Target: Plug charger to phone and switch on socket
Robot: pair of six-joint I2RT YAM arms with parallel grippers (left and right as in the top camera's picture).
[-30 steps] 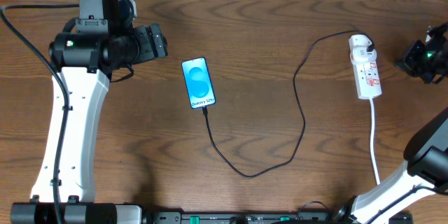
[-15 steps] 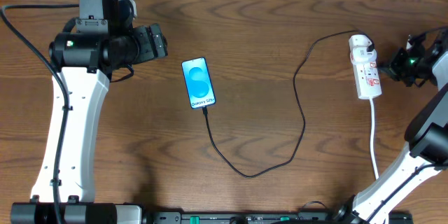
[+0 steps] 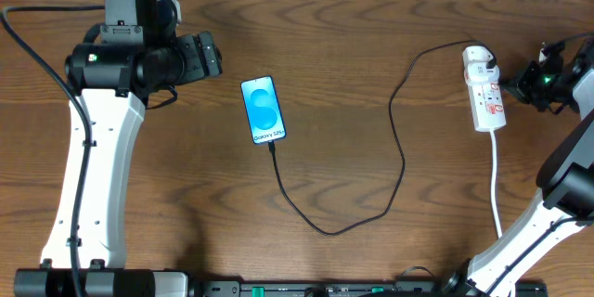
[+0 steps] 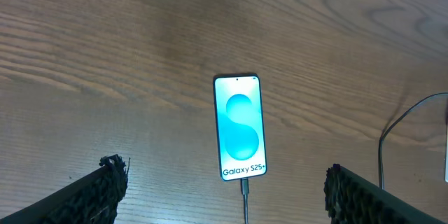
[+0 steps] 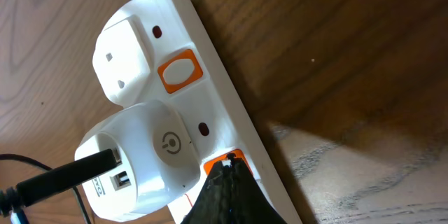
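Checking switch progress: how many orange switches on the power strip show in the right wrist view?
2 orange switches. One beside the empty outlet; the other beside the white adapter, partly under the right gripper. More may lie out of frame.

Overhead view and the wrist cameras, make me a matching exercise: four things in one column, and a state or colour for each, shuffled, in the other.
Things:
1. phone
2. charger
3. socket
4. left jaws

Descriptions:
A. spread wide apart
B. white strip with orange switches, at the table's right side
C. face up, screen lit blue
D. thin and black, looping across the table

Pairs: 1-C, 2-D, 3-B, 4-A
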